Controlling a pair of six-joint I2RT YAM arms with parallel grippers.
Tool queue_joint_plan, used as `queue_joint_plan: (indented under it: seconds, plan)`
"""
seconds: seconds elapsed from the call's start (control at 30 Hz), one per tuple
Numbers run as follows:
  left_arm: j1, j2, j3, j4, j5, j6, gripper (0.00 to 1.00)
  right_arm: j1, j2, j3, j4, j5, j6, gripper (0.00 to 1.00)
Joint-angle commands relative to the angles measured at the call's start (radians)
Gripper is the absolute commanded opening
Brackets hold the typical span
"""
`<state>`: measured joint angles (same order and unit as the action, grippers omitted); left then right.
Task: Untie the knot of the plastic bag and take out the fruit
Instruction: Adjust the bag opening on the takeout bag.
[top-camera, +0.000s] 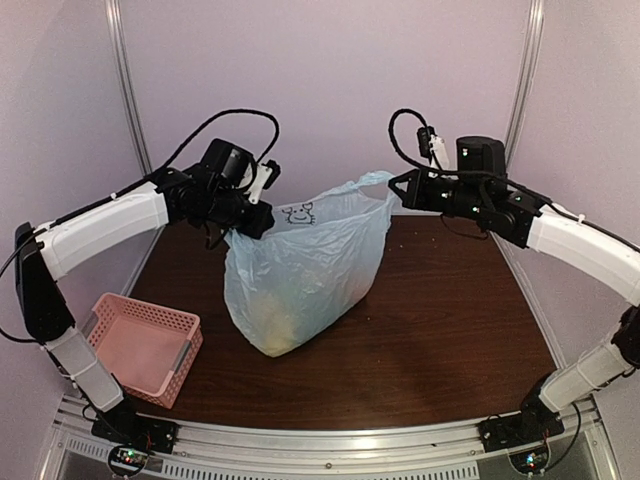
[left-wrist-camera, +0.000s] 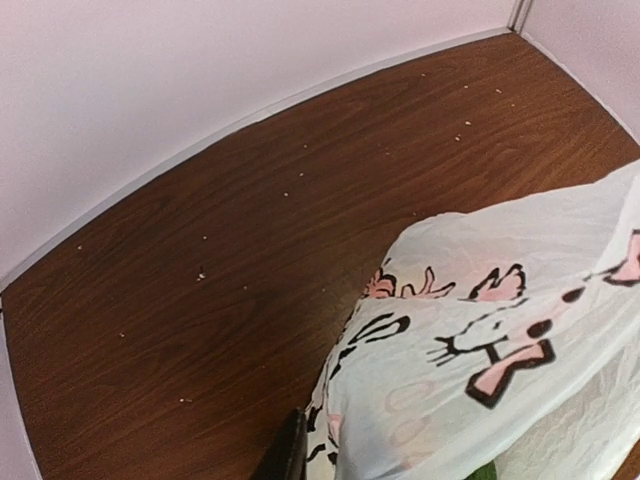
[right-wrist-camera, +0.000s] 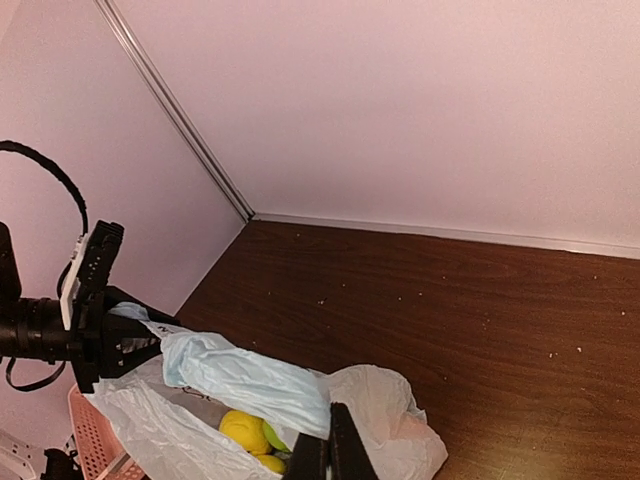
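The bag, pale blue and translucent with a cartoon face print, hangs at centre frame, its bottom on the table; the left gripper pinches its upper left edge; the right gripper is clenched on its upper right handle; yellow fruit shows inside the open mouth; a pink basket sits lower left, well apart.

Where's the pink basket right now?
In the top view, the pink basket sits at the near left corner of the table. It is to the left of the plastic bag and apart from it.
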<state>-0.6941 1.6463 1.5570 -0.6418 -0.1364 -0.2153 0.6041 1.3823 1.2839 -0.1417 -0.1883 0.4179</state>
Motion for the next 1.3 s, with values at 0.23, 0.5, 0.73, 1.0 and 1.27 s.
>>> queue_joint_plan:
  seconds: [0.23, 0.5, 0.73, 1.0, 1.27]
  plan:
    - [0.015, -0.088, -0.111, 0.223, 0.422, -0.033, 0.00, 0.007, -0.113, -0.071, 0.060, -0.020, 0.113, 0.72]
    - [0.015, -0.133, -0.147, 0.255, 0.429, -0.038, 0.00, 0.107, -0.243, -0.198, 0.031, 0.119, 0.195, 0.78]
    - [0.015, -0.148, -0.170, 0.258, 0.413, -0.055, 0.00, 0.252, -0.289, -0.341, 0.109, 0.305, 0.319, 0.80]
    - [0.016, -0.137, -0.163, 0.242, 0.329, -0.086, 0.00, 0.295, -0.323, -0.428, 0.173, 0.312, 0.301, 0.88]
    - [0.056, -0.090, -0.145, 0.233, 0.350, -0.110, 0.00, 0.298, -0.467, -0.413, 0.024, 0.282, 0.040, 0.88]
